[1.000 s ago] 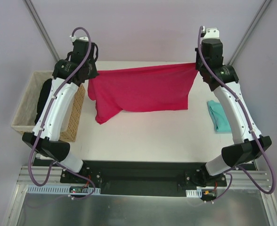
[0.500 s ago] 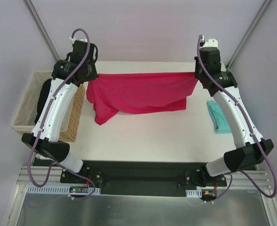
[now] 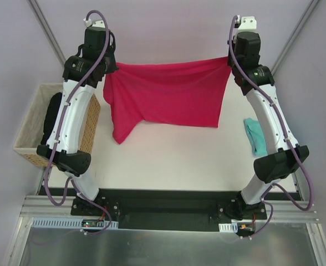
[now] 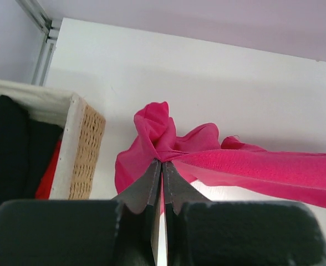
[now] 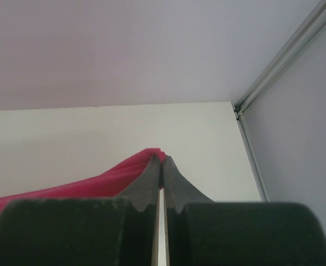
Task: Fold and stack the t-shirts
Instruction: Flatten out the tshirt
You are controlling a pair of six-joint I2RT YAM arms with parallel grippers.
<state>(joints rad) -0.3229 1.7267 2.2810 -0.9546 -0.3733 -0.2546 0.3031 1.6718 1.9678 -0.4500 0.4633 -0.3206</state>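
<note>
Left claw (image 4: 162, 162) and right claw (image 5: 160, 157) pinch the crimson t-shirt (image 3: 168, 95); only overhead shows the teal t-shirt (image 3: 256, 136) (folded, seemingly).

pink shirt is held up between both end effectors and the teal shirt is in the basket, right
No: the teal shirt lies on the table by the right arm, not in the basket (top external view). The pink shirt is held by the left end effector and right end effector.
</note>
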